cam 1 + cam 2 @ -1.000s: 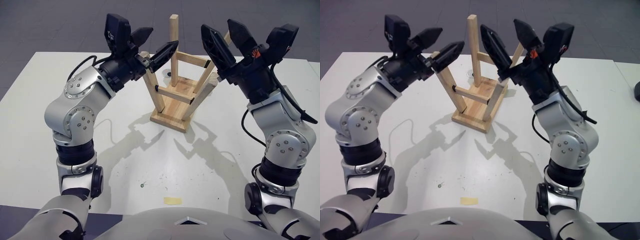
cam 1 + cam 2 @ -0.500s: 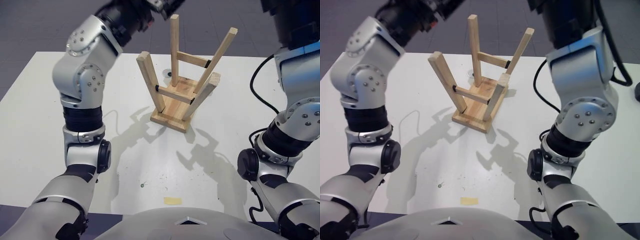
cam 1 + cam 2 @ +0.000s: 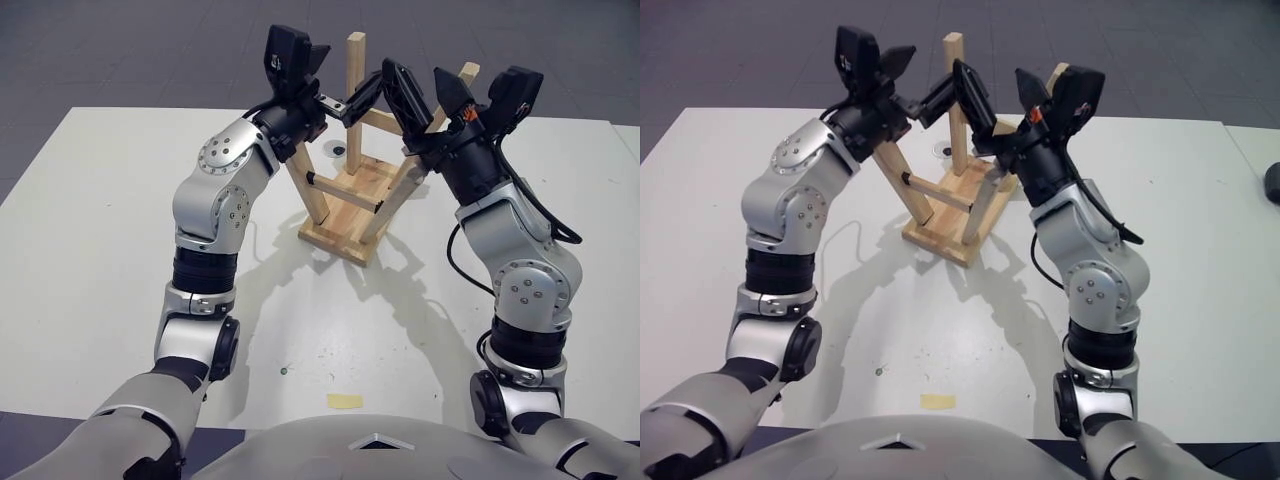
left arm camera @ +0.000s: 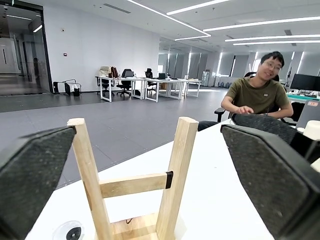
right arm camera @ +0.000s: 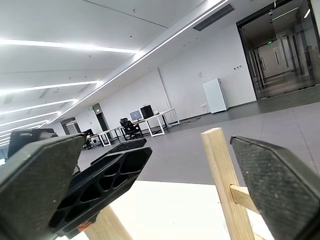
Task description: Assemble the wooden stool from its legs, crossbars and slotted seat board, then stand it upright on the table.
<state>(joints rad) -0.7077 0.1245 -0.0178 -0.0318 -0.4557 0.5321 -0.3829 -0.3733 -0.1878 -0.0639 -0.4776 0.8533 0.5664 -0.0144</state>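
Observation:
The wooden stool (image 3: pixel 352 190) rests upside down on the white table (image 3: pixel 100 230), its seat board (image 3: pixel 940 238) flat on the surface and its legs pointing up, joined by crossbars (image 4: pixel 132 184). My left gripper (image 3: pixel 337 80) is open at the top of the near-left leg (image 3: pixel 306 185), and two far legs (image 4: pixel 174 175) stand beyond its pads (image 4: pixel 272 172). My right gripper (image 3: pixel 426 98) is open at the tops of the right-hand legs (image 3: pixel 402 195), with one leg (image 5: pixel 223 175) between its pads (image 5: pixel 277 187). Neither gripper holds anything.
A small yellow scrap (image 3: pixel 345 401) lies near the table's front edge. A round cable hole (image 3: pixel 338 151) sits in the table behind the stool. A dark object (image 3: pixel 1272 180) shows at the far right edge. Bare table lies left, right and in front of the stool.
Half a second ago both arms were raised, grippers above the picture. They have come back down to the leg tops, closer together than a second ago. The stool keeps its place.

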